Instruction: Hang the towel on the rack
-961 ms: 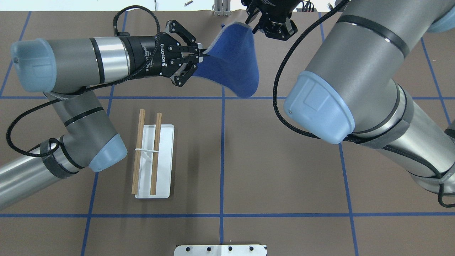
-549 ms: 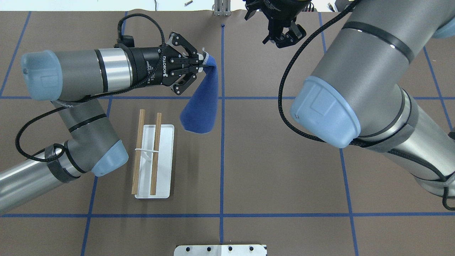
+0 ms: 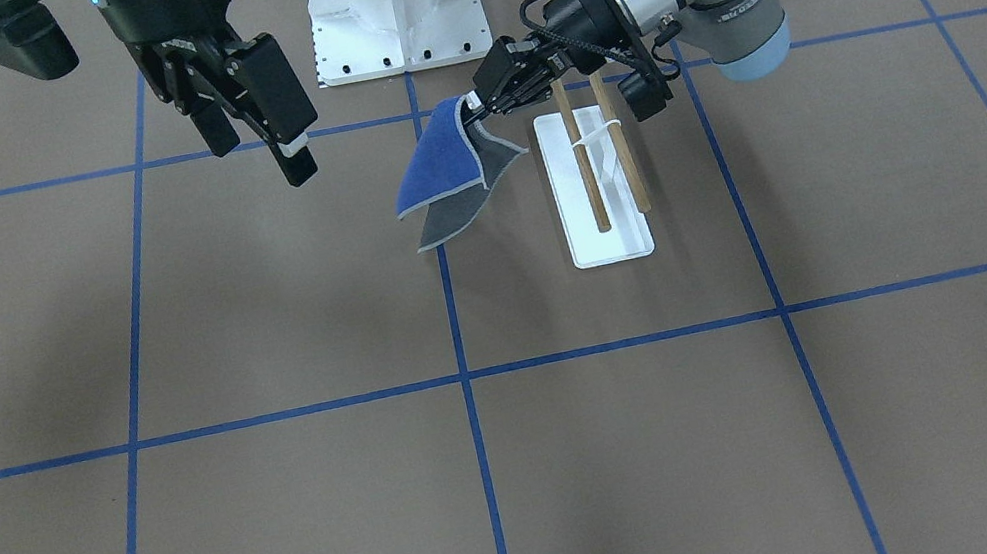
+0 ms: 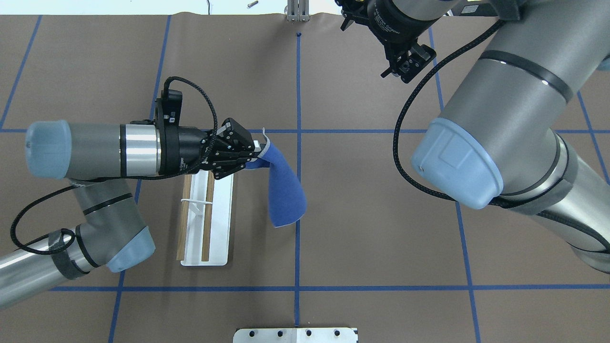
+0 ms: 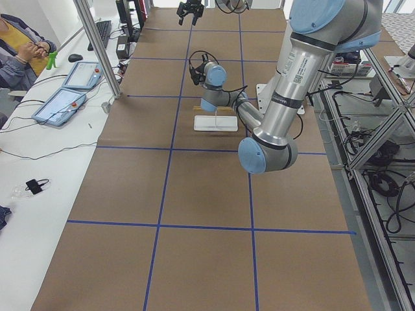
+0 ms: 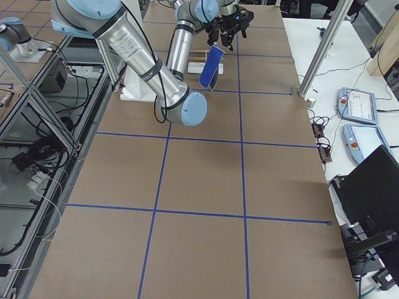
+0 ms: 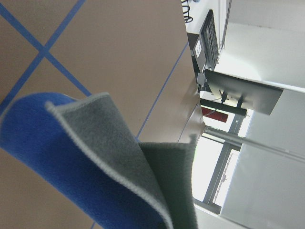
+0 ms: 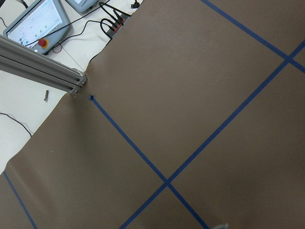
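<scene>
Overhead view, with clock directions read on it. Shows the left hand (image 4: pixel 257 148) clamped on one corner of the towel (image 4: pixel 286 190), above the 12 o'clock end of the rack (image 4: pixel 217 247). Shows the towel drooping from that corner toward 5 o'clock, blue face up. Places it at 3 o'clock of the rack, just beside it and apart from both dowels (image 4: pixel 206 224). Cannot tell whether its lowest tip meets the bench (image 4: pixel 381 238). Shows the rack standing on the bench, dowels running 12 to 6 o'clock over the white base plate.

Front view adds the towel's grey underside and light edging, folded outward below the blue face.

Puts the right hand (image 3: pixel 263 162) at 2 o'clock of the left hand, well apart, near the bench's far edge. Shows its fingers spread, gripping nothing.
</scene>
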Available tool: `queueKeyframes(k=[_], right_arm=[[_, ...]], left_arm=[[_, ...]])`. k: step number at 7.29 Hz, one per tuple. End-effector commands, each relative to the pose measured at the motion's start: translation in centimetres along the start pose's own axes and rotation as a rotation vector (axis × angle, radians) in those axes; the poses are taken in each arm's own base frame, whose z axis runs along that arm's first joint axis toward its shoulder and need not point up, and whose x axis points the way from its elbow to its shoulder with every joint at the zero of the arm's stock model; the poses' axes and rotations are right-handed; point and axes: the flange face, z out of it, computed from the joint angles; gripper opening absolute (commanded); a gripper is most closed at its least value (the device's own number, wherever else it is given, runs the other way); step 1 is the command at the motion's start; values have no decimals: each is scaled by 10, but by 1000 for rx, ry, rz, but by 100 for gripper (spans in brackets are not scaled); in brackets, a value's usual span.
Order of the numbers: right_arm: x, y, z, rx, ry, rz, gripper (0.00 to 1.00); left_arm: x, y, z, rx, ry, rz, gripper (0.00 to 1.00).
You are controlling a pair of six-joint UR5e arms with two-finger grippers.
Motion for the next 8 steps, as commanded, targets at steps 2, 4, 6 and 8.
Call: queueKeyframes(k=[2,4,6,8], right_arm=[[5,-4,6,5,13,-10,100],[8,-8,11,30,15,-10,100],[21,-18,16,32,5,-23,100],[31,-30,13,45,3,-61,100]], left_arm=[[-69,-5,-74,-23,8,97,0],[-90,-8,-104,-20,21,121,0],[-94,-24,-137,14,55,148,0],[-94,-59,-184,9,27,195,0]])
